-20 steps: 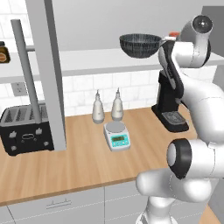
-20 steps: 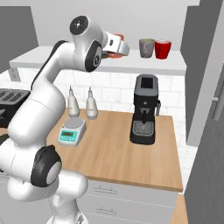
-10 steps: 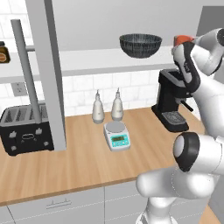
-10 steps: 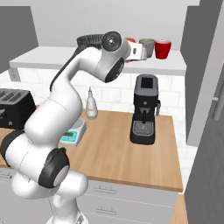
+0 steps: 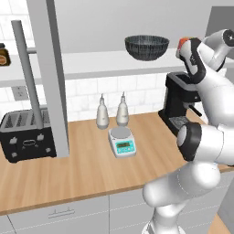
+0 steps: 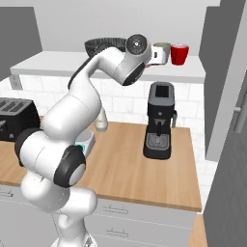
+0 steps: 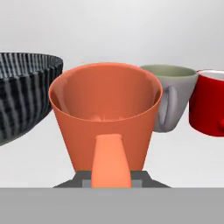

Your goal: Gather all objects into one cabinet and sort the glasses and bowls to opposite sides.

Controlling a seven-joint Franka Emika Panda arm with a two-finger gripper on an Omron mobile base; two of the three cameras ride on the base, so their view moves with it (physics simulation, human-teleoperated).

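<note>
My gripper is shut on the handle of the orange cup, which stays upright over the cabinet's white shelf floor. The dark mesh bowl stands close on its left. The grey cup and the red cup stand just behind on its right. In the left base view the gripper holds the orange cup to the right of the bowl. In the right base view the gripper sits beside the grey cup and red cup, with the bowl behind the arm.
A black coffee machine stands on the wooden counter under the shelf. Two white bottles, a small scale and a toaster are further left. An open grey cabinet door hangs at the left, and a grey side panel closes the right.
The arm has moved further in over the shelf with the orange cup, right of the bowl, and now holds it next to the grey and red cups.
</note>
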